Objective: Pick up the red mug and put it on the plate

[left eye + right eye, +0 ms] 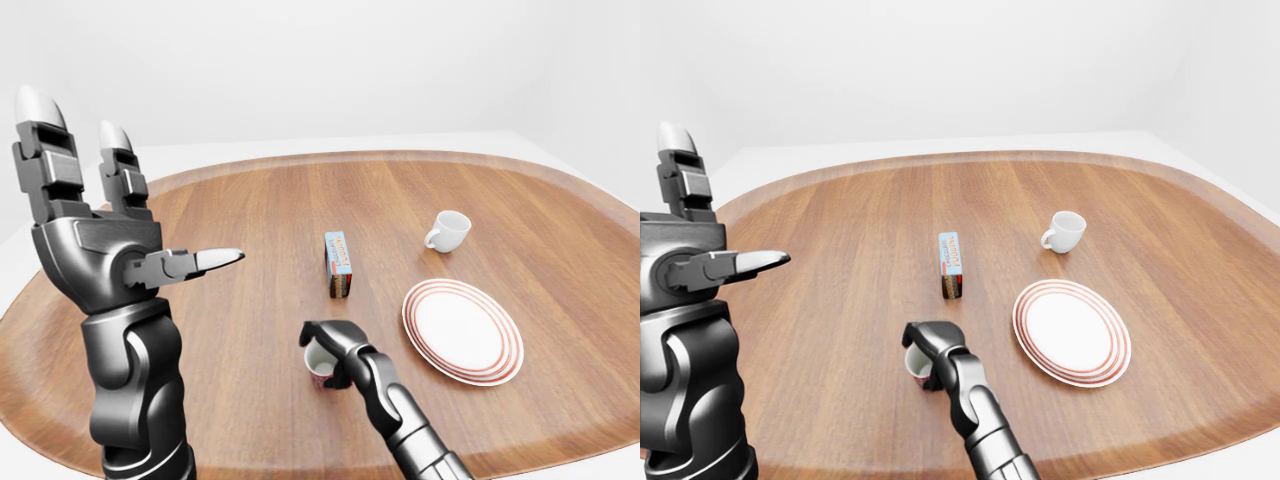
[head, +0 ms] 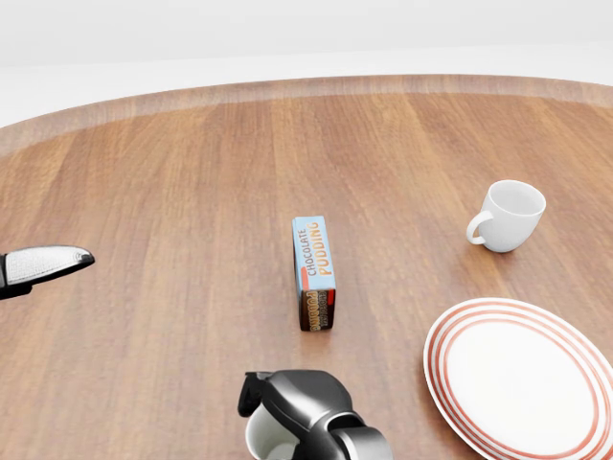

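Wooden oval table fills all three views and carries every object. Left hand, raised at the left edge of the left-eye view, is wide open: two fingers stand upright and the thumb points toward the view's right, holding and touching nothing. Right hand, reaching in from the bottom of the view, curls its dark fingers over the rim and side of the red mug; the fingers wrap closely around the mug, which stands upright on the wood near the bottom centre, its white interior showing no contents where visible. Plate, white with red rings at the rim, lies flat to the right of the mug, apart from it, with nothing on it. White cup stands upright beyond the plate toward the upper right, handle turned to the view's left, its interior showing no contents. Chocolate pudding box lies on the wood at the centre, just above the right hand in the head view.
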Motion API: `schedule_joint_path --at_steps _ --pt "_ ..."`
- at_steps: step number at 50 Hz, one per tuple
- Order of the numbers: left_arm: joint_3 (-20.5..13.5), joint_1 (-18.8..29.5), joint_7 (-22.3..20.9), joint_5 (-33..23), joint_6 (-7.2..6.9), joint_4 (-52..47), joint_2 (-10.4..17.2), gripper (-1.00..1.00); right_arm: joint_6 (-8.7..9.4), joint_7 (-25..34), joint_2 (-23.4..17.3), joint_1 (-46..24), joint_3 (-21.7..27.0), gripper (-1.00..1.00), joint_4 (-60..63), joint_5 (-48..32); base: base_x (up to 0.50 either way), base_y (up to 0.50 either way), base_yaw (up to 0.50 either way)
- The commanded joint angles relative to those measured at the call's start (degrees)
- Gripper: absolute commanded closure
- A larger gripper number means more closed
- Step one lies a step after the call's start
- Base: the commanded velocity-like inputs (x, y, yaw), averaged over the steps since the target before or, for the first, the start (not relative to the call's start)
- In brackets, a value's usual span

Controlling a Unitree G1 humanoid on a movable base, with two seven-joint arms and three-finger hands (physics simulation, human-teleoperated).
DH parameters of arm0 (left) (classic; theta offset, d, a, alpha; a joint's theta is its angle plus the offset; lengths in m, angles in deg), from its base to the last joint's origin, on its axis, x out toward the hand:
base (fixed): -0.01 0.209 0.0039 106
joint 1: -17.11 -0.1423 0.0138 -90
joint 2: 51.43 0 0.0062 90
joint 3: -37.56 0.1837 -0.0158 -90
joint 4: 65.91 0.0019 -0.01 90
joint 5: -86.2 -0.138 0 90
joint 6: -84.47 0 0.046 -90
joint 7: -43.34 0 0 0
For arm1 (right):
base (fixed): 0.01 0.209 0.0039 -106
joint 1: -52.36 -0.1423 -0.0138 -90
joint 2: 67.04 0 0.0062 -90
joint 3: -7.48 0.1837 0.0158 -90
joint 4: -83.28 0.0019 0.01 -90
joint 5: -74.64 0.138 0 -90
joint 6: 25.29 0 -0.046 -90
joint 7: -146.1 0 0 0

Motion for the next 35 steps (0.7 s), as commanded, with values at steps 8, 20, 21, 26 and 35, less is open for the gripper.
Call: schedule_joint_path --at_steps 8,20,21,26,35 --pt "-0.3 -0.1 -0.1 0.1 0.0 0.5 0.1 -1.0 -0.01 0.5 -0.1 0.5 -0.2 1.0 -0.7 -1.0 0.0 0.0 0.0" --pt "-0.3 -0.4 -0.2 0.0 0.0 0.1 0.1 -1.0 -0.01 4.8 -1.8 1.5 1.6 1.0 8.1 -0.9 0.0 0.0 0.0" --pt "-0.4 -0.3 -0.1 0.1 0.0 -0.2 0.2 -1.0 -0.01 5.3 -2.0 1.6 1.7 1.0 9.2 -0.8 0.0 0.0 0.0" --pt "-0.6 -0.5 -0.2 0.1 0.0 -0.1 0.2 -1.0 -0.01 8.6 -2.6 1.7 2.9 1.0 16.1 -0.9 0.0 0.0 0.0" --pt "-0.6 -0.6 -0.2 0.1 0.0 0.2 0.2 -1.0 -0.01 15.4 -3.8 -0.6 6.1 1.0 25.5 -1.3 0.0 0.0 0.0"
